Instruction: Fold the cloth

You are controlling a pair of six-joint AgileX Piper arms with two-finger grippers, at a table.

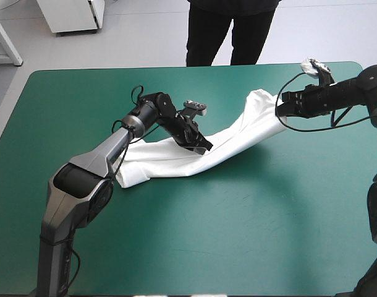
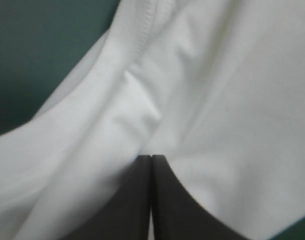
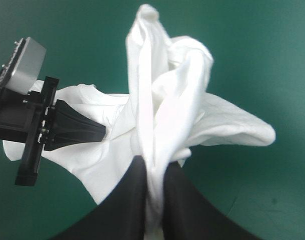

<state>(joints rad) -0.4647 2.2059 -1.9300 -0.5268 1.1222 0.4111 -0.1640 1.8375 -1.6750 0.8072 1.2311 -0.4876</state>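
Left gripper (image 1: 205,147): fingers (image 2: 132,200) together, over the T-shirt (image 1: 164,164) partway along it. Folds fan out ahead of the tips. The T-shirt's left end lies flat on the cover (image 1: 238,223), beside and under that gripper. From there it runs as a twisted band up to the right gripper (image 1: 281,106), held off the cover. Right gripper: fingers nearly together, clamped on a bunched end with cloth between them. Loose folds hang ahead of it.

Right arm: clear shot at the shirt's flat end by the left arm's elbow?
Probably not. The right gripper is shut on the T-shirt at its raised end, and the left gripper, shut on nothing, sits in between.
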